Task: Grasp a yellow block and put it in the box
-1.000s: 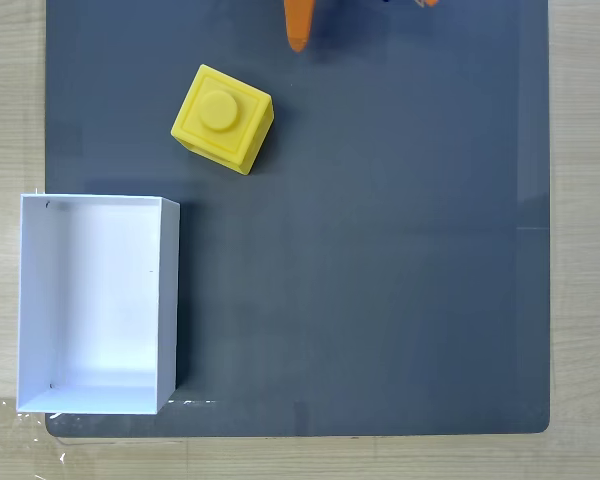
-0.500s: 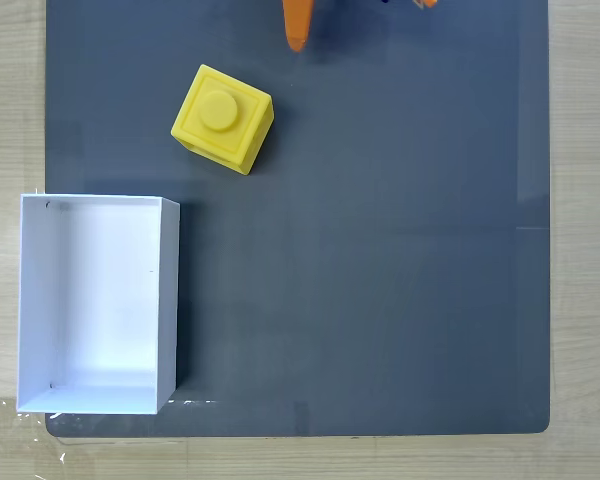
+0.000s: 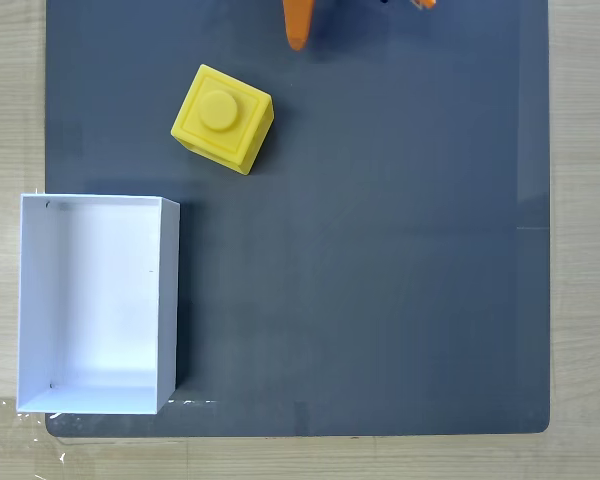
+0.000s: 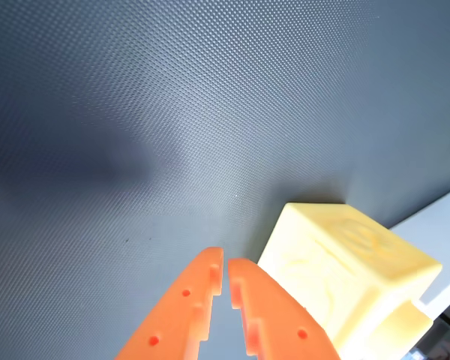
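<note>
The yellow block point(image 3: 223, 118), a cube with one round stud on top, sits on the dark mat in the upper left of the fixed view, a little above the box. The box point(image 3: 170, 300) is white, open-topped and empty, at the mat's left edge. My orange gripper point(image 3: 297, 38) pokes in from the top edge, up and to the right of the block and apart from it. In the wrist view the gripper point(image 4: 225, 261) is shut with nothing between its fingers. The block point(image 4: 345, 277) stands just to their right, with a strip of the box point(image 4: 439, 221) behind it.
A dark grey mat point(image 3: 380, 250) covers most of the light wooden table point(image 3: 585, 200). Clear tape point(image 3: 10, 415) holds the mat's lower left corner. A second orange part of the arm point(image 3: 425, 3) shows at the top edge.
</note>
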You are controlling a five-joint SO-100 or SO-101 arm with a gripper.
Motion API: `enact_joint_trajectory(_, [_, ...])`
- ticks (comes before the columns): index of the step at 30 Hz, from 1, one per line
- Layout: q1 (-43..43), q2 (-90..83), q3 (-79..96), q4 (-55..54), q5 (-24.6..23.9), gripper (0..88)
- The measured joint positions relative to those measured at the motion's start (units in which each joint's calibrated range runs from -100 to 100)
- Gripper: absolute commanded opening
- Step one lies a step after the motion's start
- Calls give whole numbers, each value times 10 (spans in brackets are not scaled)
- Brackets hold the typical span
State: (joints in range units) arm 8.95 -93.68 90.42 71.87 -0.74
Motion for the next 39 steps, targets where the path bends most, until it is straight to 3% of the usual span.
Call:
enact_joint_trajectory(8, [-1,235,-186,-134,0,11])
enact_joint_trajectory(14, [1,446,-408,-143,-2,12])
enact_joint_trajectory(19, [1,580,-606,-54,-6,12])
enact_joint_trajectory(24, [29,728,-806,131,-51,27])
enact_joint_trajectory(31, [85,839,-923,262,-64,285])
enact_joint_trajectory(35, [121,875,-925,272,-63,440])
enact_joint_trajectory(39, [139,908,-925,273,-62,531])
